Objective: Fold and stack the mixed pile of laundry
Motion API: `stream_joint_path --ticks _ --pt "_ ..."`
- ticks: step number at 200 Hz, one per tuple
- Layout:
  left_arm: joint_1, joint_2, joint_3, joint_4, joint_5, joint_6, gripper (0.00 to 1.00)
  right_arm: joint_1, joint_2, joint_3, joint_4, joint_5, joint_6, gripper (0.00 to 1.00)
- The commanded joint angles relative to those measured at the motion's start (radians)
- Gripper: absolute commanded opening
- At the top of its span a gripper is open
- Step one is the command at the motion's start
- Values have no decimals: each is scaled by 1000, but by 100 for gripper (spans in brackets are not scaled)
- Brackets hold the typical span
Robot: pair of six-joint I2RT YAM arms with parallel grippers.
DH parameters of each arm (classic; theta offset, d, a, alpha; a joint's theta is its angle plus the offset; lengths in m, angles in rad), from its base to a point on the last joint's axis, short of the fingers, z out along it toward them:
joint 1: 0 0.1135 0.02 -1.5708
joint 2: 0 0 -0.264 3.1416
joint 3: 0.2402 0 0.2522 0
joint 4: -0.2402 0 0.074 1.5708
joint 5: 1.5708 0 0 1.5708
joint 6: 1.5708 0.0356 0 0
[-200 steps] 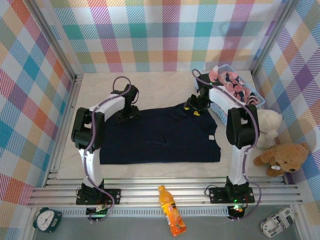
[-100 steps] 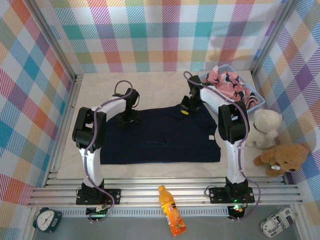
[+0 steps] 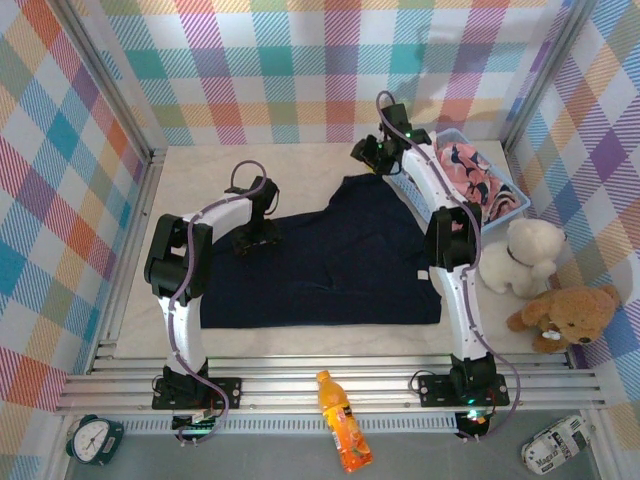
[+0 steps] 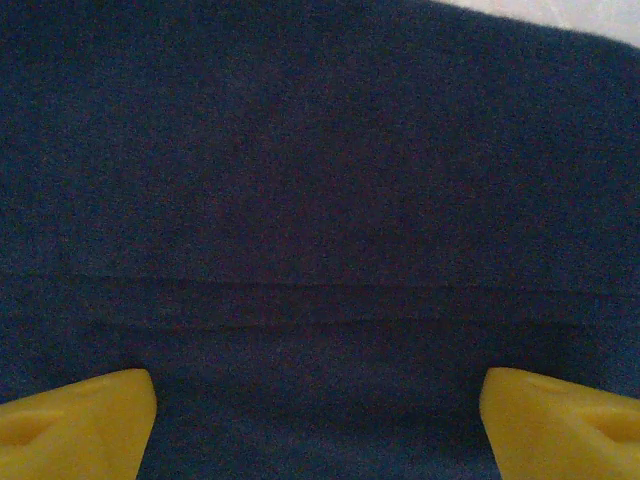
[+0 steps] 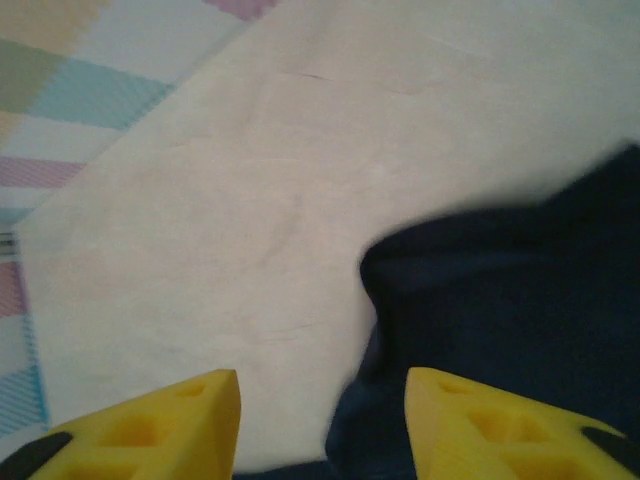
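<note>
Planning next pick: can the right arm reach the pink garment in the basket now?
Probably yes: the pink garment lies uncovered in the open basket beside the right arm, nothing over it.

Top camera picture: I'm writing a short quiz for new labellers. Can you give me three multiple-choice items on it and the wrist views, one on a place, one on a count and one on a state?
1. Where is the pink garment?
A. hanging on the wall
B. in the blue basket
C. beside the bottle

2. How many teddy bears sit to the right of the table?
A. one
B. four
C. two

3. How is the left gripper over the trousers?
A. open
B. shut on the cloth
C. shut on a bottle

Answers:
1 B: the pink cloth lies inside the basket at the far right corner.
2 C: one white bear and one brown bear sit there.
3 A: the left wrist view shows its two yellow fingers wide apart with flat navy cloth between them.
</note>
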Motion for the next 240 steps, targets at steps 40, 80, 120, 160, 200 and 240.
stream_joint_path --ticks 40,80,120,160,200,240 --pt "1 -96 78 -96 67 63 87 34 -375 -530 -21 54 -123 48" --pt "6 -131 57 -95 4 59 85 124 -566 -933 3 98 -89 47" --pt "123 -105 77 -57 -85 -20 85 174 -612 -1160 17 135 -77 46" --pt "242 -75 117 -86 -164 -123 85 183 -652 -1285 -12 188 -94 47" --pt "312 -84 80 -75 -122 -180 85 183 -704 -1297 -41 218 -98 50" --pt "294 -131 32 -4 37 -163 83 182 -695 -1040 -74 226 -107 59"
